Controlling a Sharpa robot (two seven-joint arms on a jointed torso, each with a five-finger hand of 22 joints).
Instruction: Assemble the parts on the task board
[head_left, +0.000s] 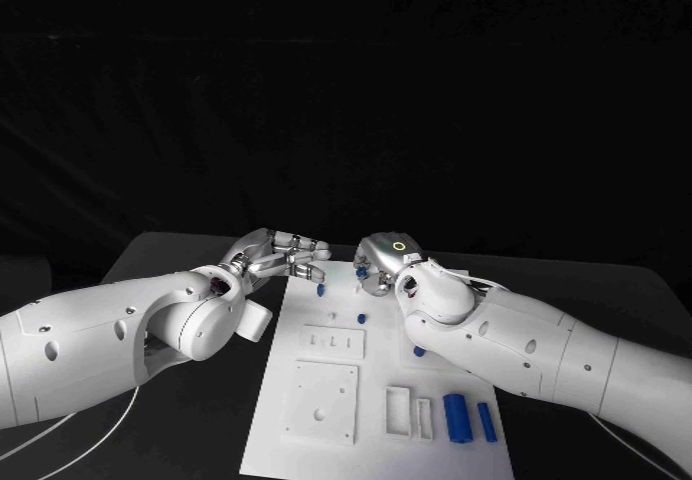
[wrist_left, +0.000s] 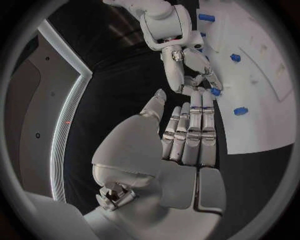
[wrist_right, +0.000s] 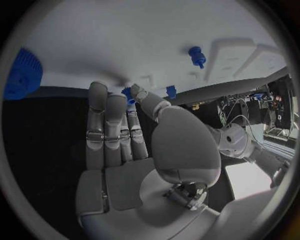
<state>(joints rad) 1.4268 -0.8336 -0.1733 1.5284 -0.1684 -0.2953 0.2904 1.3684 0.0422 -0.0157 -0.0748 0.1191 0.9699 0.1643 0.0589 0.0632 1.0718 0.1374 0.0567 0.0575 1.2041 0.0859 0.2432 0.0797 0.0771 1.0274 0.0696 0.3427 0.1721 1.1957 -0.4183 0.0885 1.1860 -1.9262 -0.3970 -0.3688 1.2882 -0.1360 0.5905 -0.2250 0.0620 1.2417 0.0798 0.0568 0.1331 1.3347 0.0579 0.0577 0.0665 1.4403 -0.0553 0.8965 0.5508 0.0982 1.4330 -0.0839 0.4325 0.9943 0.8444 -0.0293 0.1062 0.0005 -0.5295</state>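
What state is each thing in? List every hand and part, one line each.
left hand: fingers stretched out, holding nothing.
right hand: pinches a small blue part over the board's far end.
task board: flat on the table.
blue cylinders: lying side by side at the board's near end, untouched.
blue peg: on the board near the left hand, untouched.

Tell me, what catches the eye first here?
Two silver hands meet at the far end of the white task board: the left hand with fingers stretched flat, and the right hand pinching a small blue part at its fingertips. Near the board's front edge lie two blue cylinders side by side.
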